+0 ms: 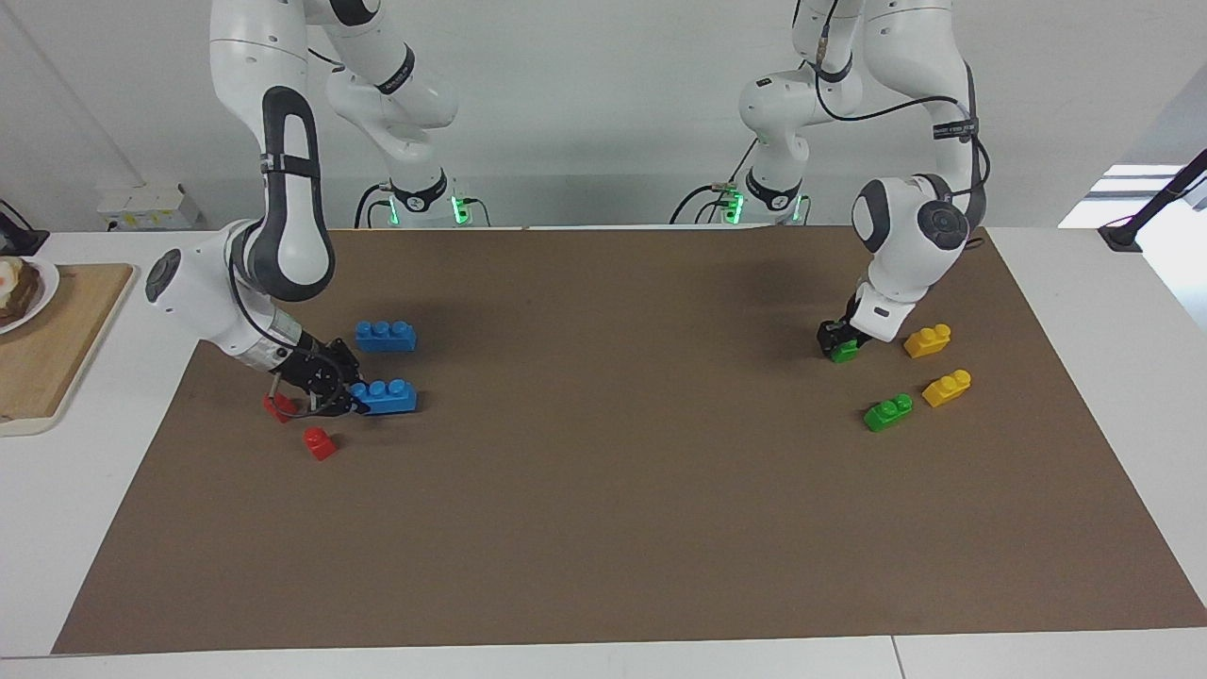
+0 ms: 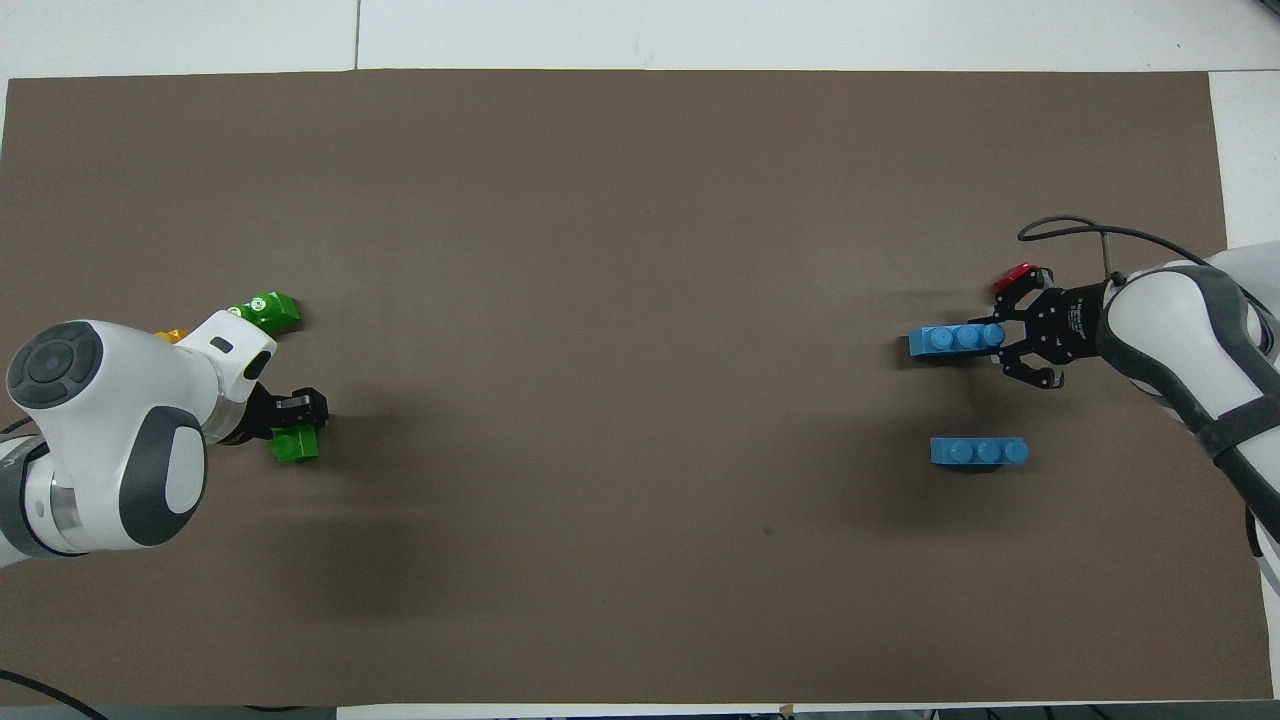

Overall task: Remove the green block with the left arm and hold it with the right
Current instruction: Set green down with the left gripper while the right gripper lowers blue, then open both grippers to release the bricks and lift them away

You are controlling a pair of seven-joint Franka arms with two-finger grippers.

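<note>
The green block (image 1: 847, 352) (image 2: 296, 446) is short and tall-sided and sits low at the mat, toward the left arm's end of the table. My left gripper (image 1: 838, 342) (image 2: 297, 425) is down on it and opening; its hand hides part of the block. My right gripper (image 1: 345, 390) (image 2: 1000, 336) is at the right arm's end, shut on the end of a blue three-stud brick (image 1: 388, 397) (image 2: 952, 340) that lies on the mat.
A flatter green piece (image 1: 887, 413) (image 2: 268, 311) and two yellow pieces (image 1: 928, 340) (image 1: 947, 388) lie by the left gripper. A second blue brick (image 1: 385, 336) (image 2: 978, 452) and two red blocks (image 1: 319, 443) (image 1: 277, 406) lie by the right gripper. A wooden board (image 1: 52, 349) lies off the mat.
</note>
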